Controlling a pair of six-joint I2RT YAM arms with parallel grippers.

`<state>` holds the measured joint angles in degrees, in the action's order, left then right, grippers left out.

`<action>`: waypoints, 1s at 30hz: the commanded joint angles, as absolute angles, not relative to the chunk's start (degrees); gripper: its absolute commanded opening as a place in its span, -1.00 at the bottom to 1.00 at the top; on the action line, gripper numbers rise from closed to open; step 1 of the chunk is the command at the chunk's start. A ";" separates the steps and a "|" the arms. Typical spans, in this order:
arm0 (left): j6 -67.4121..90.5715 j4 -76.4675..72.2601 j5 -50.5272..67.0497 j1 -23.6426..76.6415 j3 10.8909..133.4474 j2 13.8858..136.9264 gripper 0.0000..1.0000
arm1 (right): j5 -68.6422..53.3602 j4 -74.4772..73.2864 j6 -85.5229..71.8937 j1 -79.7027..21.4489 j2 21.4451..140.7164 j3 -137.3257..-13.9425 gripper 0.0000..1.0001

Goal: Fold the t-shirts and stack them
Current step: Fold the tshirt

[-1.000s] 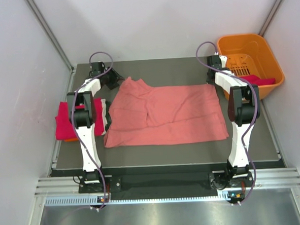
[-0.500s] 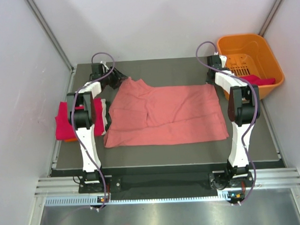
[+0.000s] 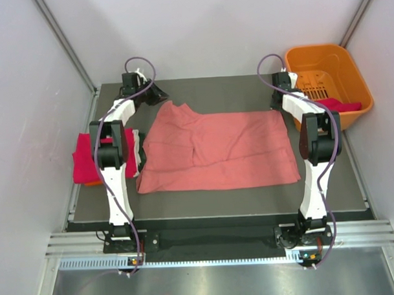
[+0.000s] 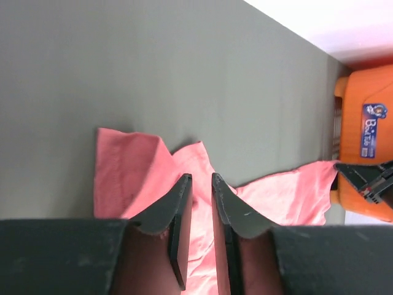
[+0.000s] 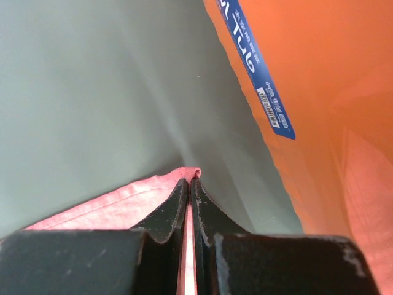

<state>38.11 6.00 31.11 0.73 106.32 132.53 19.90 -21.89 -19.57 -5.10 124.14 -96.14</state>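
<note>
A large salmon-pink t-shirt lies spread across the middle of a matte dark grey table. The cloth is soft and rumpled, with shallow creases running through its centre. Its near edge is fairly straight, while its far left corner bunches up into a peak.

Two white-and-black arms reach from the near edge to the shirt's two far corners. The left fingers are black, wedge-shaped plastic, and they hang over that peaked corner. A narrow gap stands between them and pink cloth shows through it. I cannot tell whether they touch the fabric.

The right fingers are pressed together with no gap. They pinch the stitched hem at the shirt's far right corner, and the cloth rises to their tips in a small fold.

Just beside that corner, at the table's far right, sits a smooth orange plastic basket. It has rounded corners, a slotted floor and a blue label on its outer wall. A crumpled red shirt lies inside against its near wall.

At the table's left edge, right beside the spread shirt, a magenta-red t-shirt rests in a folded block. A sliver of orange cloth shows beneath it
</note>
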 commanded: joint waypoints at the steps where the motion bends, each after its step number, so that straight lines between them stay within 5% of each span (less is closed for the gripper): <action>1: 35.42 7.56 32.08 1.49 108.02 132.63 -0.53 | 18.46 -22.67 -18.99 -5.45 120.76 -98.61 -1.00; 5: 31.56 12.73 27.35 2.02 109.86 132.98 -0.02 | 18.54 -23.11 -18.81 -5.54 120.41 -98.61 -1.00; 30: 25.23 17.67 16.62 3.08 109.43 131.84 0.18 | 17.40 -23.64 -18.72 -5.54 121.03 -99.23 -1.00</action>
<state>26.68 17.56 18.26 2.96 107.61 132.73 18.68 -23.18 -19.49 -5.23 123.90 -96.55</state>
